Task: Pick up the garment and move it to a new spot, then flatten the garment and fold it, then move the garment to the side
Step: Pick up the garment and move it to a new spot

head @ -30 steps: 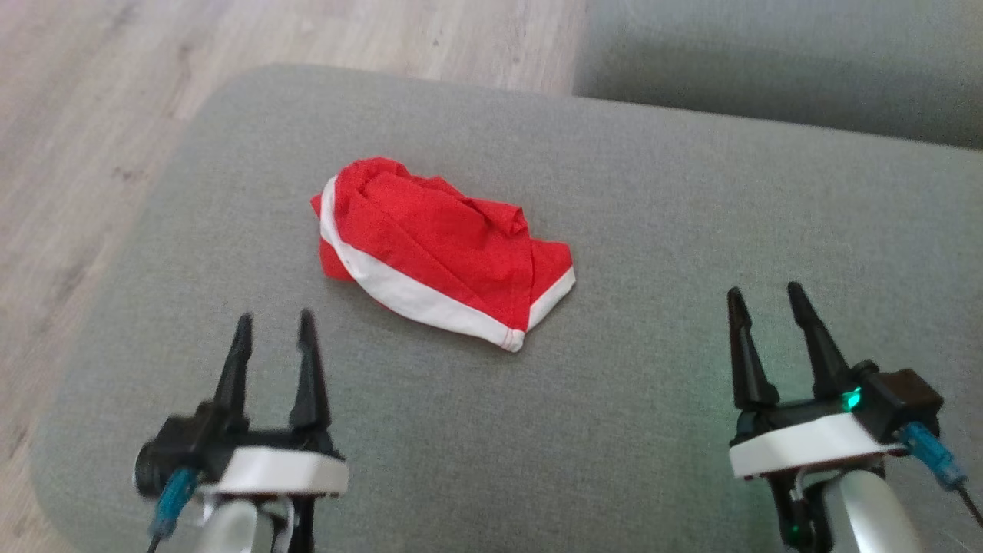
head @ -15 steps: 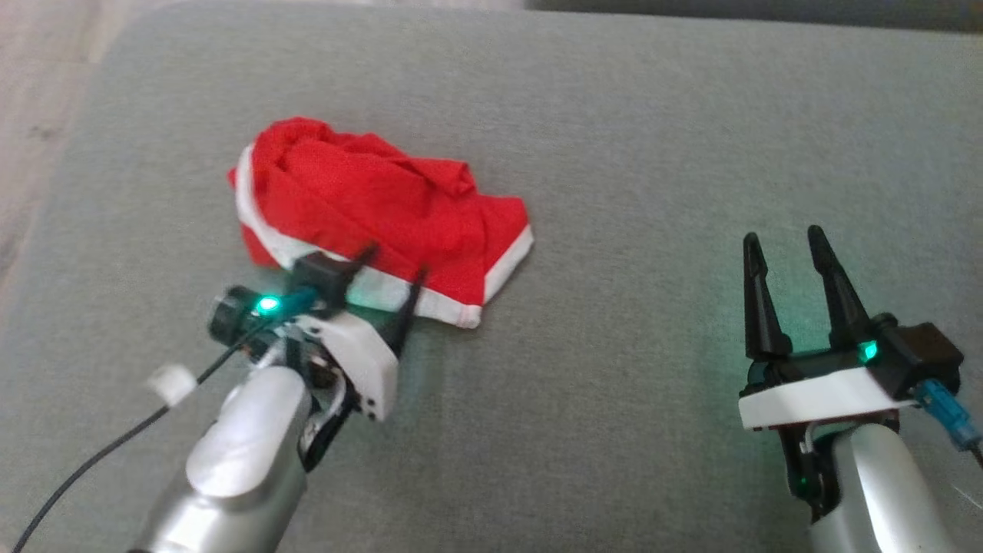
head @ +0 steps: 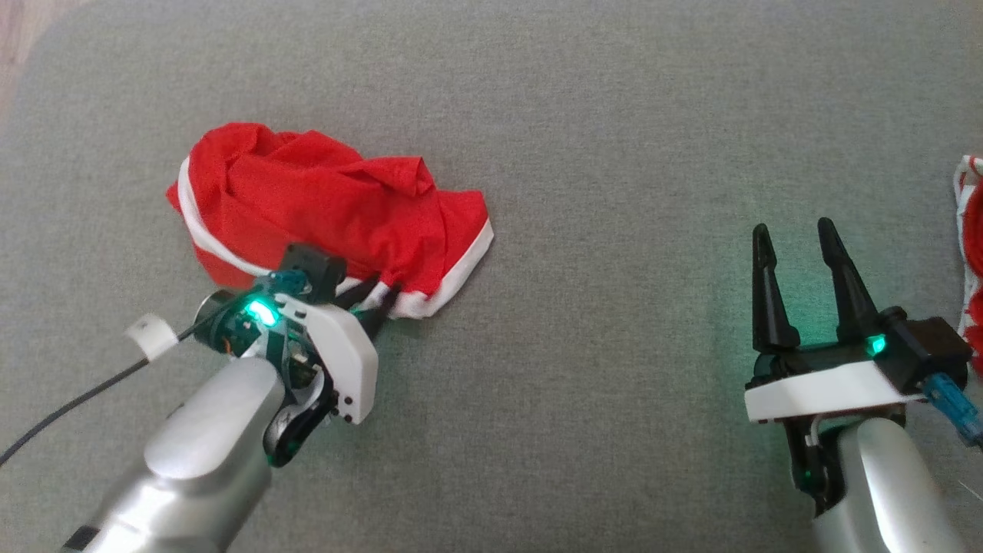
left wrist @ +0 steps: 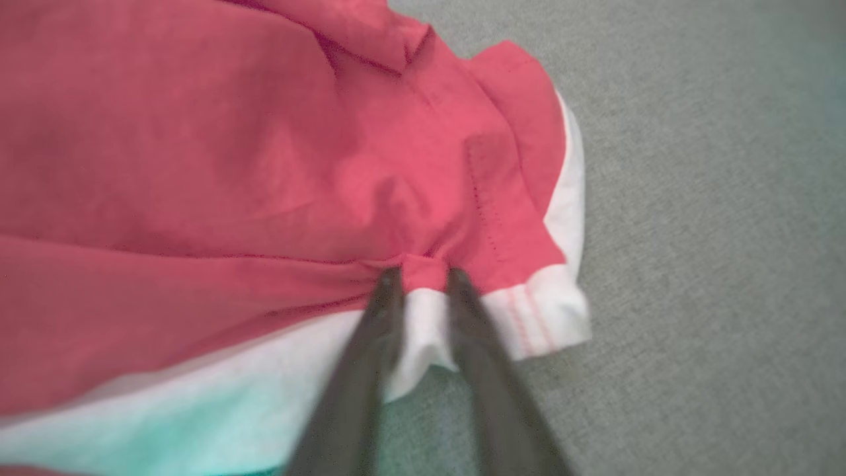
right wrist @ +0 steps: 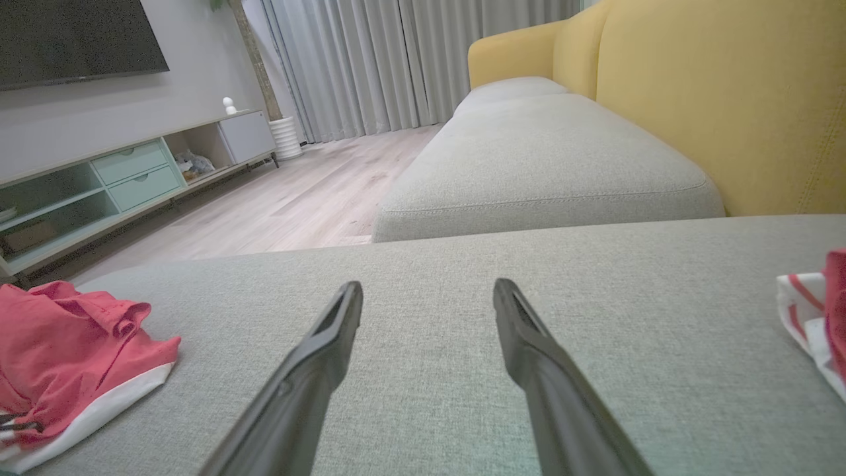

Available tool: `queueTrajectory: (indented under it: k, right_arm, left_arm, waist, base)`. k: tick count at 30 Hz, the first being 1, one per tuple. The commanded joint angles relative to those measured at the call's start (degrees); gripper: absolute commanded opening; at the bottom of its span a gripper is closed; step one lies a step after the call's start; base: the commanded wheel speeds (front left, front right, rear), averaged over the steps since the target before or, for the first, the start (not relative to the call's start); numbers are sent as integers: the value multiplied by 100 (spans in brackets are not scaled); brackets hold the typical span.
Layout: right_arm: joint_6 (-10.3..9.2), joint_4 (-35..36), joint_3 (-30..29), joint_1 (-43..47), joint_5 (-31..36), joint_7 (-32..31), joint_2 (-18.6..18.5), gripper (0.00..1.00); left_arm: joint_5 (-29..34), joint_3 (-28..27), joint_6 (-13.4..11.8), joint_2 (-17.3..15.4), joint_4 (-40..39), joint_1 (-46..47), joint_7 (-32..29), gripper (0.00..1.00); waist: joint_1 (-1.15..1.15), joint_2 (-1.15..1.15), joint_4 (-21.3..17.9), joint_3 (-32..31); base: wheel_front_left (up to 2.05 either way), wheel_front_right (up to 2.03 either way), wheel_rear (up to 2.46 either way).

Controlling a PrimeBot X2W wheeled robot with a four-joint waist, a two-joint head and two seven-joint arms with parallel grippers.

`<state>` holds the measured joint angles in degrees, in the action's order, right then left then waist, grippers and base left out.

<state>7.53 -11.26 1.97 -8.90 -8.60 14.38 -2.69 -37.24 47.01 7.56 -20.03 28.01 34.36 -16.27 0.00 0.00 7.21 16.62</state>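
Grip noted at left gripper (left wrist: 420, 281): fingers drawn close, narrow gap between, clamped on a small fold of garment (head: 322, 200) at the white hem band near its lower right corner. Red fabric puckered in creases toward the fingertips, a tuck of white band bulging out between the fingers, per left wrist view. Tips low, at or near cushion level; contact with the cushion not determinable. Lit green indicator (head: 261, 311) on the left wrist, dark cable (head: 69, 403) trailing off to the left edge of head view. Garment red with white trim, crumpled in a heap, lying on grey sofa cushion (head: 614, 115), left of centre in head view. At right gripper (head: 793, 230): fingers spread wide, nothing between them, nothing touched, over bare cushion well apart from the garment, to its right. Further red and white cloth (head: 971, 253) at far right edge of head view, just beyond the right gripper, partly cut off. Farther out, per right wrist view: another grey seat cushion (right wrist: 548, 158), yellow backrest (right wrist: 720, 99), wooden floor (right wrist: 297, 205), low cabinet (right wrist: 132, 172) along the wall, pale curtains (right wrist: 396, 59).
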Motion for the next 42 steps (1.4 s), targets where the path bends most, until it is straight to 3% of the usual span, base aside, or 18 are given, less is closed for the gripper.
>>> queueTrajectory:
  k: [1, 8, 13, 28, 33, 34, 35, 36, 42]
  right_arm:
    - [-4, 152, 122, -164, -45, 62, -19, 100]
    - [-4, 60, 146, -123, -88, 62, -19, 100]
    - [-4, 39, 161, -79, -165, 62, -19, 100]
    - [-4, 103, 301, -129, -359, 62, -19, 100]
    - [-4, 120, 400, -185, -428, 62, -19, 100]
    - [-4, 126, 412, -195, -447, 62, -19, 100]
    - [-4, 127, 414, -202, -462, 62, -19, 100]
    - [-4, 130, 410, -206, -474, 62, -19, 100]
    - [-4, 164, 348, -181, -501, 62, -19, 100]
  left_arm:
    - [-66, -46, -8, -146, -32, 70, 26, 0]
    - [-151, -429, -27, 21, -166, 186, 1399, 0]
    - [-164, -631, -229, 301, -357, 208, 2048, 0]
    - [87, -213, -799, 1475, -192, 538, 2294, 0]
    - [189, -4, -916, 1648, 70, 737, 2498, 0]
    - [181, 60, -920, 1671, 140, 771, 2531, 29]
    - [169, 123, -926, 1687, 214, 802, 2563, 94]
    - [164, 191, -939, 1697, 287, 837, 2592, 100]
    - [-8, 558, -975, 1713, 489, 948, 2798, 100]
  waist:
    - [0, 0, -9, -47]
    - [0, 0, -114, -390]
    - [0, 0, -296, -595]
    - [0, 0, -1288, -439]
    - [0, 0, -1573, -324]
    - [0, 0, -1628, -303]
    - [0, 0, -1677, -288]
    - [0, 0, -1715, -274]
    - [0, 0, -1733, -242]
  base:
    - [0, 0, 0]
    - [0, 0, 0]
    - [0, 0, 0]
    - [0, 0, 0]
    - [0, 0, 0]
    - [0, 0, 0]
    - [0, 0, 0]
    - [0, 0, 0]
    - [0, 0, 0]
